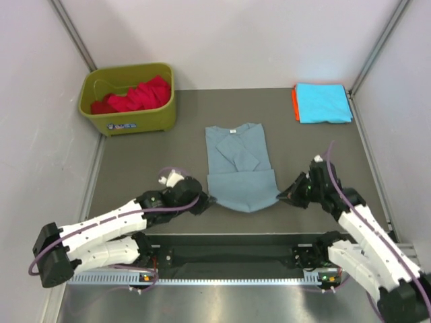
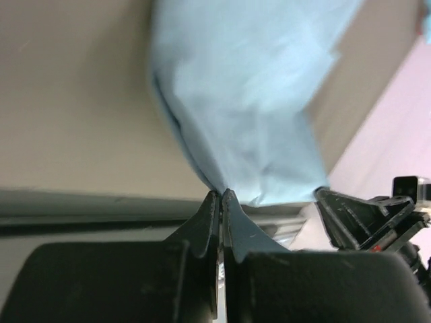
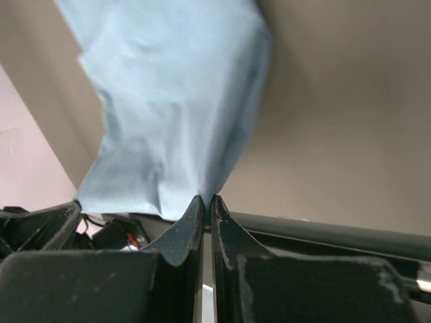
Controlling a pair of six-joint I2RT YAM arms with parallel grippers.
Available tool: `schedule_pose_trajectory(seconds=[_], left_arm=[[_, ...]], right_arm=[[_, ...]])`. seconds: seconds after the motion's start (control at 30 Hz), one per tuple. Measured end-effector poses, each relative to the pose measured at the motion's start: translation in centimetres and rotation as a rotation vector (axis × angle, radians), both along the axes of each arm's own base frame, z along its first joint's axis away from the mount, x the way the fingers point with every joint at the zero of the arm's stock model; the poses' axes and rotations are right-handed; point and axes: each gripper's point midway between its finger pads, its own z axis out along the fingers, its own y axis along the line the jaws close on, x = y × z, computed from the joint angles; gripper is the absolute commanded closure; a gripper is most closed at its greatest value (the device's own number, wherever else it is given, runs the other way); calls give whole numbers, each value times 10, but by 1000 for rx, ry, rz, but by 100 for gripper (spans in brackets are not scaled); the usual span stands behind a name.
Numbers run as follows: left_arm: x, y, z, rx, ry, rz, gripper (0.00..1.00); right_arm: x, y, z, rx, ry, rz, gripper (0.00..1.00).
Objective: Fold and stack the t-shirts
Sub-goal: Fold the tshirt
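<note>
The dusty grey-blue t-shirt lies at the middle of the counter with its near end held up, its collar and small neck label toward 12 o'clock and its folded bottom edge toward 6 o'clock. Both sleeves are folded in over the chest. The left end effector is closed on the corner of the folded edge at 7 o'clock, with the cloth pinched between its dark fingertips. The right end effector is clamped the same way on the corner of the folded edge at 5 o'clock. In both wrist views the fabric rises out of the closed jaws. At 10 o'clock the olive-green bin holds a crumpled red t-shirt. At 2 o'clock a folded cyan t-shirt lies on top of an orange t-shirt, of which only the left edge shows.
</note>
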Motion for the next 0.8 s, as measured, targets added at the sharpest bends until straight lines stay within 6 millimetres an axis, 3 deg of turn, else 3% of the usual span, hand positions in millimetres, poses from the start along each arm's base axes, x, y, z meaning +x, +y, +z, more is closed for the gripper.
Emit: schedule_pose_trajectory(seconds=[0.1,0.23,0.4,0.6,0.8], left_arm=[[39,3,27,12,-75,40,100],[102,27,41,54,-121,122,100],[163,41,32,92,-101,130,100],[218,37,20,90,-84,87,100],[274,35,35,53,-141,77,100]], right_arm=[[28,8,25,-31,-17,48,100],[80,19,50,-32,-54,95,100],[143,28,51,-15,-48,138,100],[198,34,44,3,-36,156,100],[245,36,60,37,-89,156,100]])
